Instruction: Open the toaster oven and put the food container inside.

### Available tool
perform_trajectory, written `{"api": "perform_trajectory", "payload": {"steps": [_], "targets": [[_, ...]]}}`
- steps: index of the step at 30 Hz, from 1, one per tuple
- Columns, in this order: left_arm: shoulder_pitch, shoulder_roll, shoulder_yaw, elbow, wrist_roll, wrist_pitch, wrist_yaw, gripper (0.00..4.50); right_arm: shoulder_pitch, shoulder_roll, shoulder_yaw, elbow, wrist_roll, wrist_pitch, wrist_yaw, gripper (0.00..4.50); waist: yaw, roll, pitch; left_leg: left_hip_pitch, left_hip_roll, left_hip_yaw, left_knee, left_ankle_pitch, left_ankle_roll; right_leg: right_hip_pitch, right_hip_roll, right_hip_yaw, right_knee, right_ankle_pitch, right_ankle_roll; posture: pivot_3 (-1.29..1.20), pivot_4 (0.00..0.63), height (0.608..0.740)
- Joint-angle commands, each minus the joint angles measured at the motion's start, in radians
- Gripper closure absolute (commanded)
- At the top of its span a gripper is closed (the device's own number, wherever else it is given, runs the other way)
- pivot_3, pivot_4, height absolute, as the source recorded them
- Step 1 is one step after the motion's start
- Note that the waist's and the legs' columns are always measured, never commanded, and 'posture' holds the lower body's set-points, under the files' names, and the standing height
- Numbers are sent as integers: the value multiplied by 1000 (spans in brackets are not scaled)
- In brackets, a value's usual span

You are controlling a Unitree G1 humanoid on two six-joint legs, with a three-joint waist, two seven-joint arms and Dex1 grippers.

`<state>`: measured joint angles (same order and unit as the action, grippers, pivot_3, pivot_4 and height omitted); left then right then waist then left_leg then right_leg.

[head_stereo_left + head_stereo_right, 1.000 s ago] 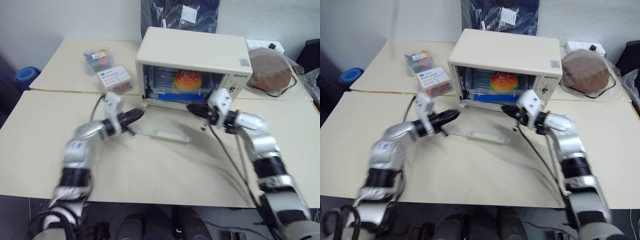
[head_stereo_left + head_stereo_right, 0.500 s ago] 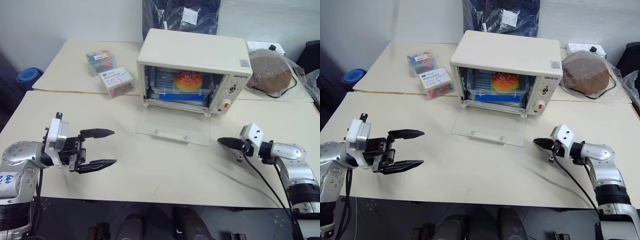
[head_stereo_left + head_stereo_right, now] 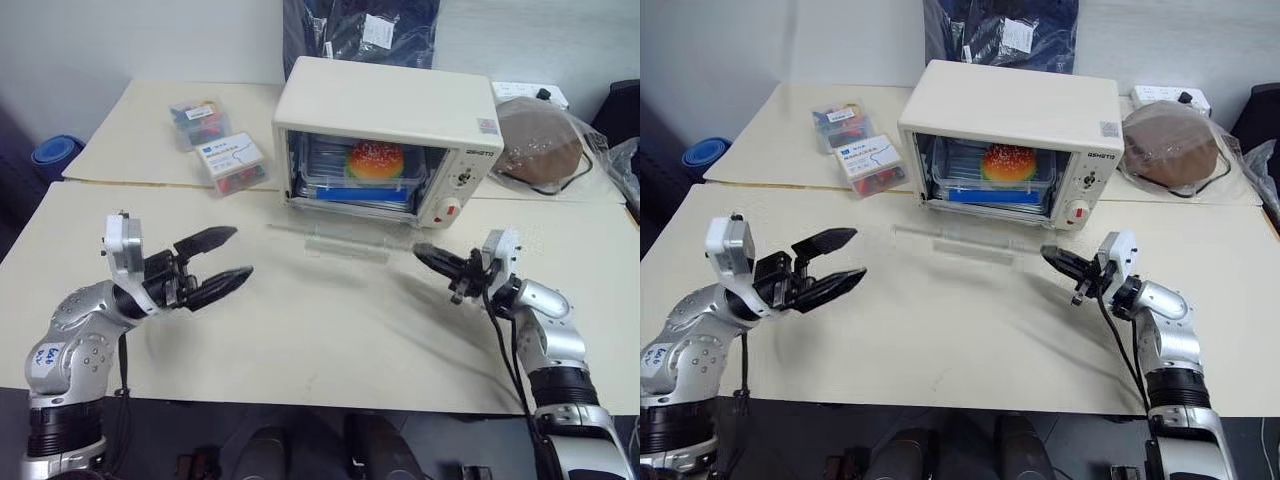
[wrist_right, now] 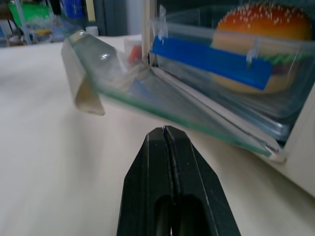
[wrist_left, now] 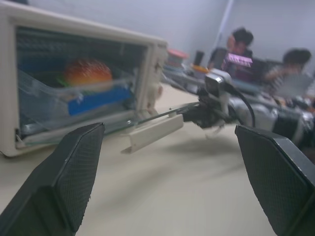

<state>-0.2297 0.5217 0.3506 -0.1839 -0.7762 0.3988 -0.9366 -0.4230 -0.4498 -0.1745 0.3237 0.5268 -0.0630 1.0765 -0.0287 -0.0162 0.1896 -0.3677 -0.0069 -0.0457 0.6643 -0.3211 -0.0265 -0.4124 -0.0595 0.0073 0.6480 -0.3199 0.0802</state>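
Note:
The cream toaster oven (image 3: 385,100) stands at the back of the table. Its glass door (image 3: 340,235) hangs partly raised, tilted rather than flat. The food container (image 3: 370,180), a clear box with a blue clip strip and a toy hamburger (image 4: 268,24), sits inside on the rack. My right gripper (image 3: 420,251) is shut and empty, with its tip close to the door's right front corner; I cannot tell whether it touches. My left gripper (image 3: 238,252) hovers open and empty over the table, left of the door and apart from it.
Two small clear boxes of colourful items (image 3: 200,120) (image 3: 232,160) lie left of the oven. A brown bagged bundle (image 3: 540,140) and a power strip (image 3: 530,92) sit to its right. A dark bag (image 3: 360,30) hangs behind. People (image 5: 241,44) are in the background.
The door went from lying flat on the table to partly raised. My right gripper moved in to its right corner. My left gripper opened, then rose and tilted upward.

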Motion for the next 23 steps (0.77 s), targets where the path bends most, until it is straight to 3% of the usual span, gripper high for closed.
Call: {"api": "perform_trajectory", "payload": {"steps": [1, 3, 7, 9, 14, 21, 23], "targets": [[-18, -26, 40, -13, 92, -93, 149, 6, -53, 31, -67, -101, 99, 75, -88, 4500, 1, 0, 0, 0, 0, 0, 0, 0, 0, 0, 0, 0, 0, 0, 0, 0, 150, 740], [-7, 2, 13, -28, 144, -57, 206, 6, -75, 32, -81, -118, 127, 126, -115, 4500, 2, 0, 0, 0, 0, 0, 0, 0, 0, 0, 0, 0, 0, 0, 0, 0, 150, 740], [53, 57, 12, -26, 230, -142, 172, 6, -74, 2, -86, -178, 134, 167, -115, 4500, 3, 0, 0, -1, 0, 0, -1, 0, 0, -1, 0, 0, -1, 0, 0, 0, 150, 740], [99, 101, 36, -10, 261, -178, 140, 0, -17, -51, -60, -224, 98, 148, -31, 4113, 3, 0, 0, -2, 0, 0, -1, 0, 0, -1, 0, 0, -2, 0, 0, 0, 150, 740], [244, 168, 88, 77, 322, -293, 65, 0, 157, -139, -38, -328, 64, 74, 126, 2599, 5, 0, 0, -2, 0, 0, -4, -2, 3, -1, -1, 0, -5, 0, 0, 0, 150, 740], [363, 159, 84, 94, 392, -432, 49, 0, 285, -185, -48, -324, 1, -51, 212, 239, 3, 0, 0, 1, 0, 0, -3, -4, 7, 1, -1, 1, -4, 0, 0, 0, 150, 740], [365, 154, 76, 90, 385, -428, 54, 0, 292, -184, -51, -316, -7, -67, 204, 32, 4, 0, 0, 1, 0, 0, -3, -4, 7, 1, -1, 1, -4, 0, 0, 0, 150, 740]]}}
